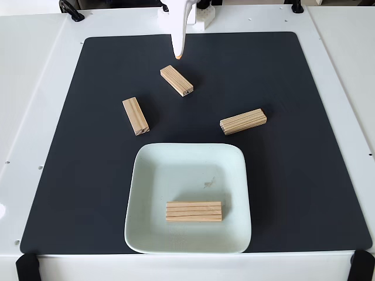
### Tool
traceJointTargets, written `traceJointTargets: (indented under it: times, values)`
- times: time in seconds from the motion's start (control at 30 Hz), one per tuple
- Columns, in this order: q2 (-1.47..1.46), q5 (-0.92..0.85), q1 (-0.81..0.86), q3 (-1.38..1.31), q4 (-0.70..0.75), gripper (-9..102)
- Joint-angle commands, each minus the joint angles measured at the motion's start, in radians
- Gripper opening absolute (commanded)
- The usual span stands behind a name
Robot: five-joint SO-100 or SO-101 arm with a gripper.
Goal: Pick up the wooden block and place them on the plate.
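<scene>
Judging from the pale grain and squared edges, each wooden block should handle as a light, rigid piece with dry, non-slip faces; grasp it across the two long side faces near mid-length, jaws square to the grain. One wooden block (194, 211) lies flat inside the plate (146, 175), near its front rim, in the fixed view. Three remain on the black mat (304, 175): one (176, 80) at the rear centre, lying diagonally; one (135, 115) to the left; one (243, 121) to the right, just behind the plate. All three are well apart from each other. The gripper (177, 57) hangs above the rear of the mat, near the rear-centre block and touching nothing. It carries no load; whether its jaws are parted or closed cannot be determined from this angle.
</scene>
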Motion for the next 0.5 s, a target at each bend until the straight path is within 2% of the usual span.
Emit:
traceJointTargets:
  times: [0.0,0.2,0.33,0.47]
  values:
    - [0.021,0.005,0.017,0.035,-0.002,-1]
    - [0.008,0.009,0.049,0.003,0.003,-1]
    - [-0.107,0.123,0.092,-0.107,0.008,-1]
    - [-0.302,0.213,0.138,-0.345,0.137,-1]
